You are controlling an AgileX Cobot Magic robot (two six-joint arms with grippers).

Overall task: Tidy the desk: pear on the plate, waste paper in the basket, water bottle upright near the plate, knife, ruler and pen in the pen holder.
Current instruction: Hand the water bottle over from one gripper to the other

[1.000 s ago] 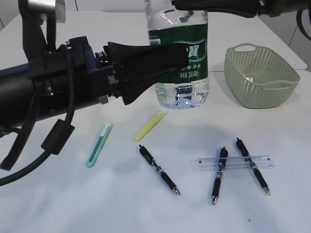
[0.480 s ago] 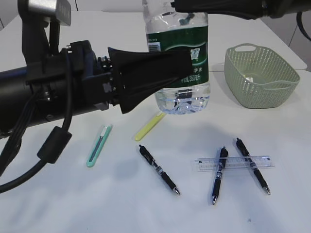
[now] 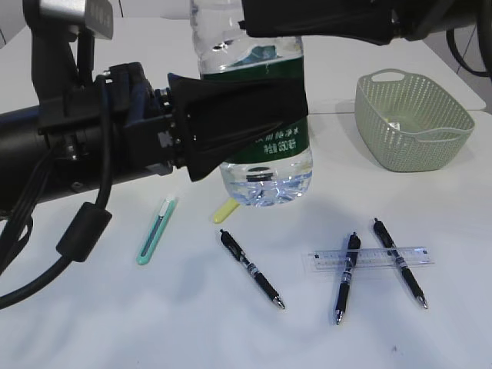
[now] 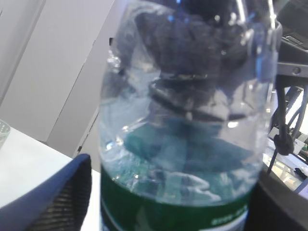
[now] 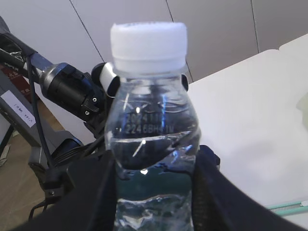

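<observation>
The bottle (image 3: 257,123) is up off the worktop (image 3: 115,323), upright, pinched at its shoulder by the right fingers (image 5: 103,192). The left fingers (image 3: 231,115) stand wide on either side of the green label; can't tell if they actually touch.

Only the right wrist view shows the white cap (image 5: 148,45), plus faint stamped digits on the neck, something like "2024" over "2246", rest too blurry. The left wrist view is almost all bottle (image 4: 185,120), with a dark finger (image 4: 53,202) low on each side. The exterior view cuts the bottle's top off but shows what lies below.

The label has "350" and a barcode; other print is too small to read.

Under the bottle lies a yellow-green stick (image 3: 225,209), half hidden. There's a mint knife (image 3: 156,231) to its left, three pens (image 3: 251,269) in front, and the ruler (image 3: 367,258) under two of them. The basket (image 3: 413,119) sits far right.
</observation>
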